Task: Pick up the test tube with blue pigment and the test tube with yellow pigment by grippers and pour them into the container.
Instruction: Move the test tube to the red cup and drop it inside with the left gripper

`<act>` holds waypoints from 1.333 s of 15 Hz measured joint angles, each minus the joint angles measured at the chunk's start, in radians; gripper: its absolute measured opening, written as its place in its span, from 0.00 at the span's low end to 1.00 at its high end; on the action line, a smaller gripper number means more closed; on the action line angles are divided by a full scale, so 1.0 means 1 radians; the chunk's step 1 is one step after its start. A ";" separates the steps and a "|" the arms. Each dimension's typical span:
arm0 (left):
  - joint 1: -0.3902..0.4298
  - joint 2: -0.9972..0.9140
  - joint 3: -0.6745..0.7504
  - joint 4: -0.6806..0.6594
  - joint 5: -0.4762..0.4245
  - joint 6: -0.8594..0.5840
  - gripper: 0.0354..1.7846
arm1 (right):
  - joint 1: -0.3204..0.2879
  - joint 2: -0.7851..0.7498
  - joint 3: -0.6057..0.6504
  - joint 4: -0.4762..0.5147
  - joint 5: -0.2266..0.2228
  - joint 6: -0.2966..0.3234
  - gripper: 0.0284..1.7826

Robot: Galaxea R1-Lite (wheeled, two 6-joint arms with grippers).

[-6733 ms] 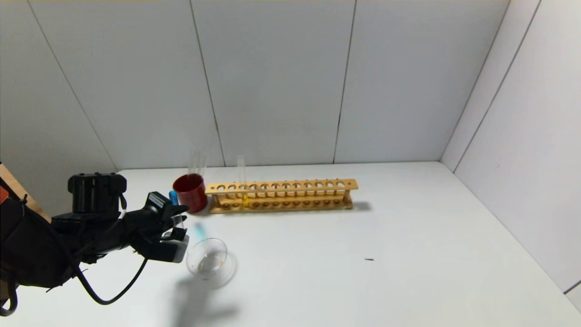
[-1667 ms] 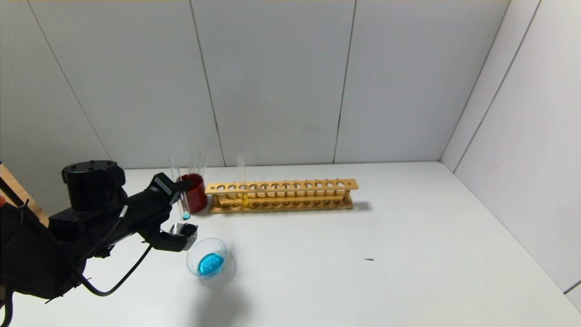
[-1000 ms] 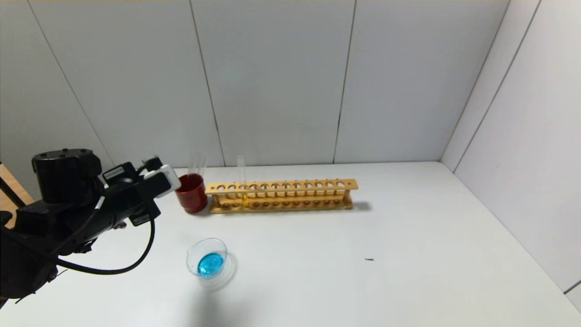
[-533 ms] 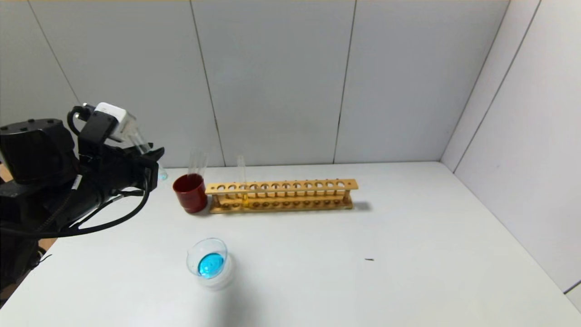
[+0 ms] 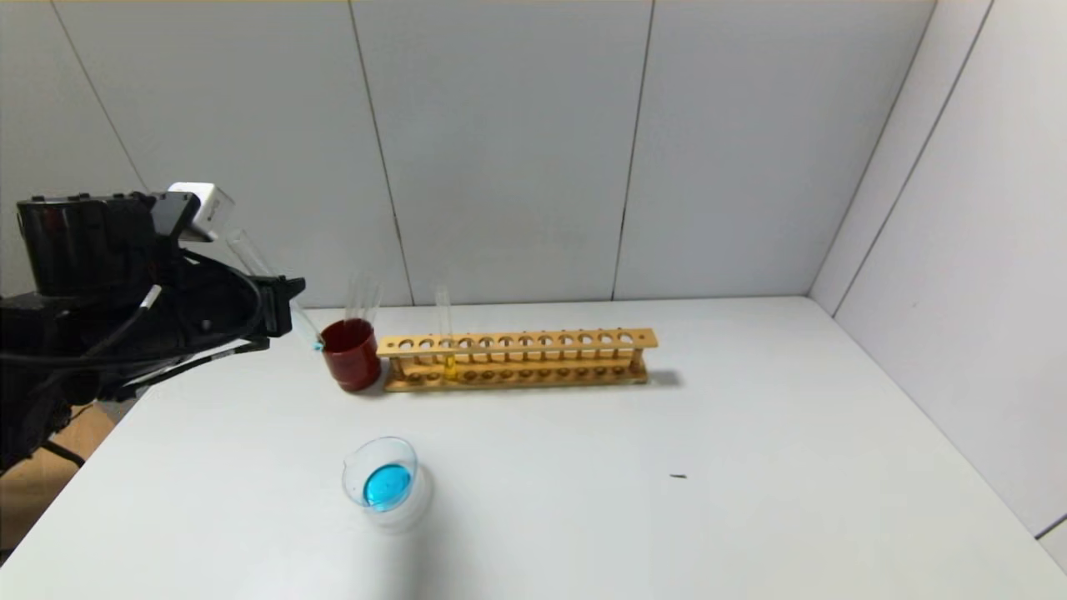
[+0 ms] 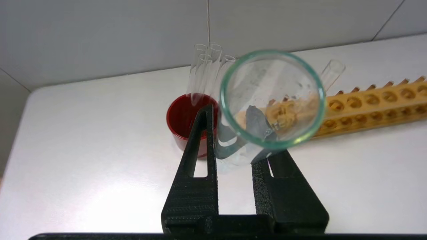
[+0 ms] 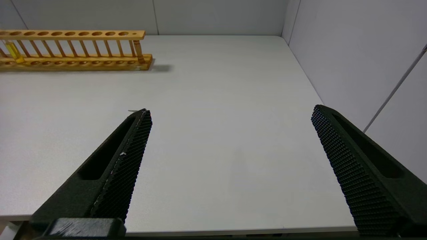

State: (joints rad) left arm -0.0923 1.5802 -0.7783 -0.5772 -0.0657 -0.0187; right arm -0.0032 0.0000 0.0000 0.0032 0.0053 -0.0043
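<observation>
- Left gripper (image 5: 279,296) at the left of the head view, raised, clamped on the test tube with blue pigment (image 5: 275,287), tilted, blue tip just at the red cup (image 5: 351,354) rim.
- Container (image 5: 381,475) at lower centre-left, blue liquid pooled inside.
- Test tube with yellow pigment (image 5: 444,333) upright near the left end of the wooden rack (image 5: 517,357).
- Right gripper (image 7: 230,140) spread wide above bare table (image 7: 213,100).
</observation>
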 joint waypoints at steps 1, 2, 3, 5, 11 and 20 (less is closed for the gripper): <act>0.016 0.014 -0.036 0.023 -0.008 -0.026 0.17 | 0.000 0.000 0.000 0.000 0.000 0.000 0.98; 0.032 0.032 -0.064 0.030 -0.009 -0.033 0.17 | 0.000 0.000 0.000 0.000 0.000 0.000 0.98; 0.046 0.054 -0.092 0.031 -0.010 -0.035 0.17 | 0.000 0.000 0.000 0.000 0.000 0.000 0.98; 0.067 0.109 -0.147 0.033 -0.011 -0.037 0.17 | 0.000 0.000 0.000 0.000 0.000 0.000 0.98; 0.089 0.295 -0.275 0.023 -0.011 -0.040 0.17 | 0.000 0.000 0.000 0.000 0.000 0.000 0.98; 0.105 0.480 -0.379 0.018 -0.012 -0.035 0.17 | 0.000 0.000 0.000 0.000 0.000 0.000 0.98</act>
State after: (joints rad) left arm 0.0130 2.0604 -1.1574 -0.5594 -0.0779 -0.0534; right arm -0.0032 0.0000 0.0000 0.0032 0.0053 -0.0043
